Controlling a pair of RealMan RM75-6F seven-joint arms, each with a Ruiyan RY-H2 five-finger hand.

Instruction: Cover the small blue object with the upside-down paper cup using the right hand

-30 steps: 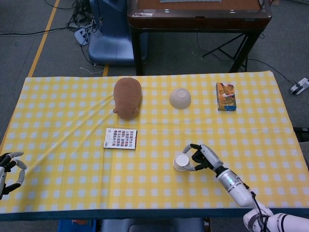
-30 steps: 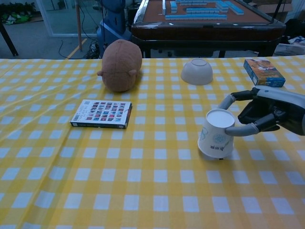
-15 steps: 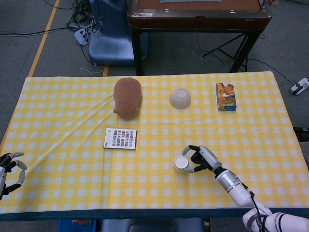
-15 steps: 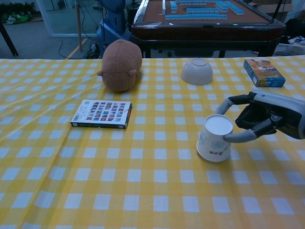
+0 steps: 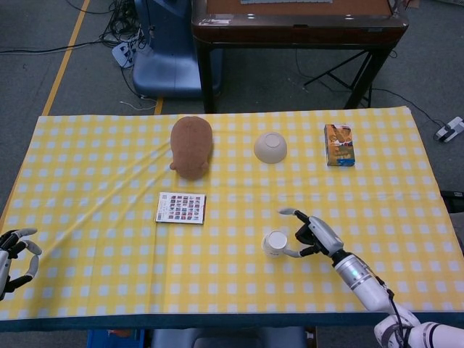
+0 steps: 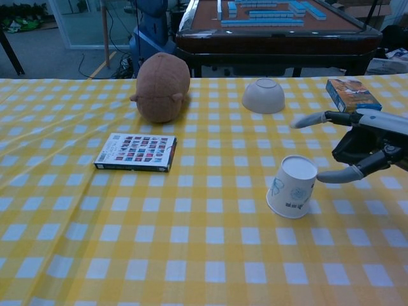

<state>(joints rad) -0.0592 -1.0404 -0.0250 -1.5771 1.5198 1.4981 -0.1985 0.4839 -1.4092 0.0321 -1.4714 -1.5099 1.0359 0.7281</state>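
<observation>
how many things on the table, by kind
paper cup: 1
bowl: 1
plush toy: 1
flat box with colour squares: 1
small snack box: 1
total: 5

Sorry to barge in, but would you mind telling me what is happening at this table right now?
The robot's right hand is beside an upside-down white paper cup on the yellow checked tablecloth, fingers spread and not gripping it. The cup sits flat on its rim. The small blue object it should cover is not visible, so it may be underneath. The left hand rests open at the table's edge. A brown plush toy, a white bowl and a flat printed box lie untouched.
</observation>
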